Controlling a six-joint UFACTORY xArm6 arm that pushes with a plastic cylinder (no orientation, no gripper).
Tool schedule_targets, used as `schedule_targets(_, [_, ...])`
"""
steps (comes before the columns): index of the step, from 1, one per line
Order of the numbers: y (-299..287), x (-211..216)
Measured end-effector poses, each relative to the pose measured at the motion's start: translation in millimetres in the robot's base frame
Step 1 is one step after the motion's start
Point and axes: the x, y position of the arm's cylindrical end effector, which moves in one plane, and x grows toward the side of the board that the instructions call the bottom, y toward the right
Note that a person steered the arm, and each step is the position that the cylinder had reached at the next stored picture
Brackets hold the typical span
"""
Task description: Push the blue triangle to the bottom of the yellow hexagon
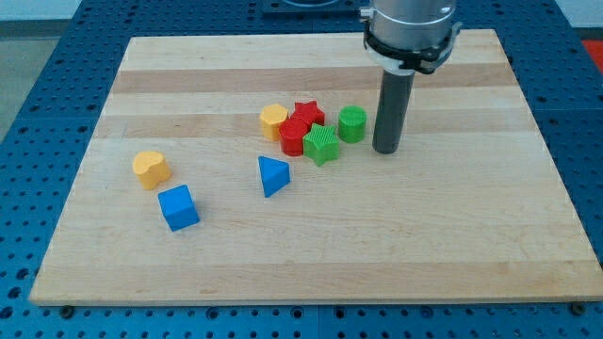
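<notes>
A pale wooden board with lengthwise grain bands is lying on a blue perforated bench, whose rows of small holes are showing along all four sides of the view. At the view's top a strip of lighter floor or wall is peeking in at both corners.

My tip is resting on the board at the view's upper right, just beside the green cylinder, on its right and apart from it. The arm is carrying no jaws, only the dark rod under a grey collar, so nothing is being gripped.

The blue triangle is sitting near the board's middle, below and slightly left of the cluster. The yellow hexagon is forming the cluster's left end, touching the red cylinder-like block; a red star and a green star are crowding in beside them.

Well apart at the view's left, a yellow heart-shaped block is sitting above a blue cube
</notes>
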Motion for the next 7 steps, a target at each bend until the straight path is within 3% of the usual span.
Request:
schedule_targets(2, [-57.1, -8.1])
schedule_targets(3, [-36.4, 17.8])
schedule_targets(4, [-47.7, 84.4])
schedule_targets(5, [-97.5, 106.3])
schedule_targets(7, [-144.6, 23.8])
